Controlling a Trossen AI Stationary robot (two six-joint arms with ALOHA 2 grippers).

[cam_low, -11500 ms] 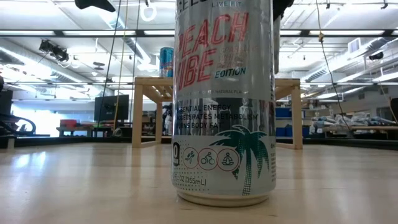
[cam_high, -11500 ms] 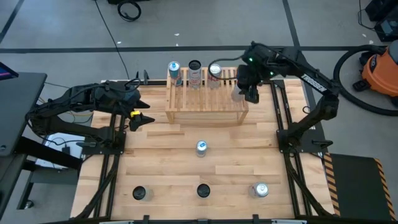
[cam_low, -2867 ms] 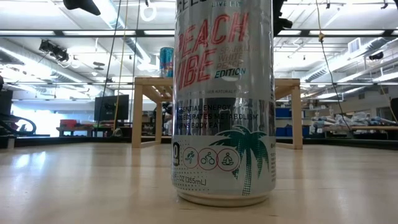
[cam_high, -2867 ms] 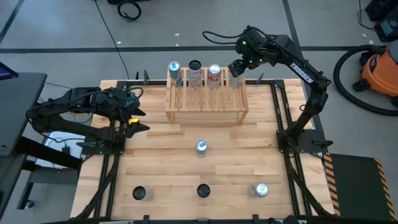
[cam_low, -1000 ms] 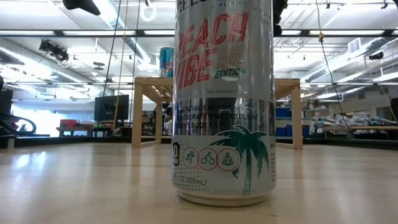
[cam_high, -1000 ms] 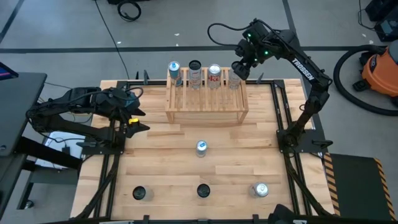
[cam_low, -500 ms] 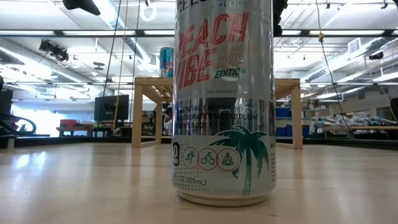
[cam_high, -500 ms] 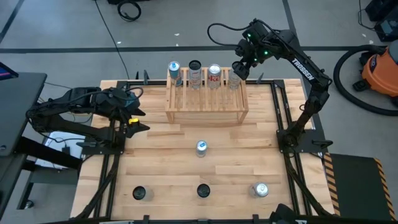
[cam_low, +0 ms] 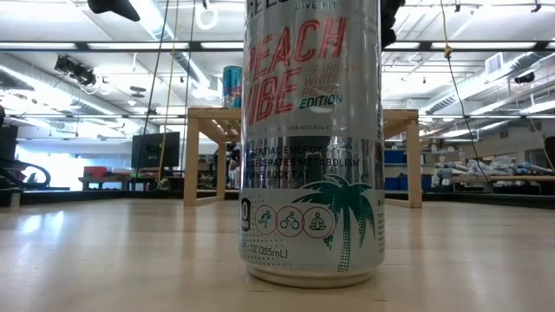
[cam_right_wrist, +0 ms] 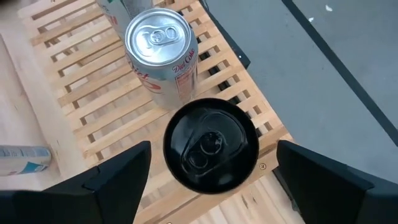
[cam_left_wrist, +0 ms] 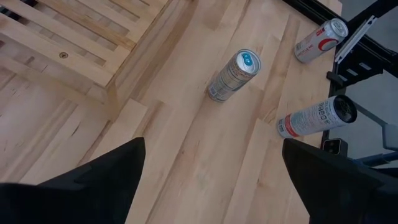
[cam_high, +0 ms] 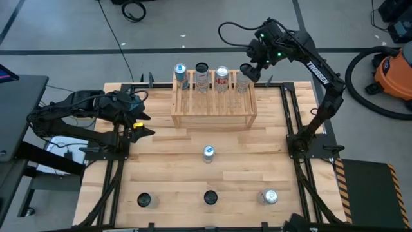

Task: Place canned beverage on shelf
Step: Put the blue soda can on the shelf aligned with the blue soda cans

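1. We see the shelf at the table's far edge carrying four upright cans along its back row; the black-topped can stands at the row's right end, just beside a Diet Coke can.
2. Our right gripper hovers above that end can, fingers spread wide and gripping nothing. The left gripper waits by the table's left edge, likewise splayed and empty.
3. We count four more cans on the tabletop: one mid-table, three along the near edge.
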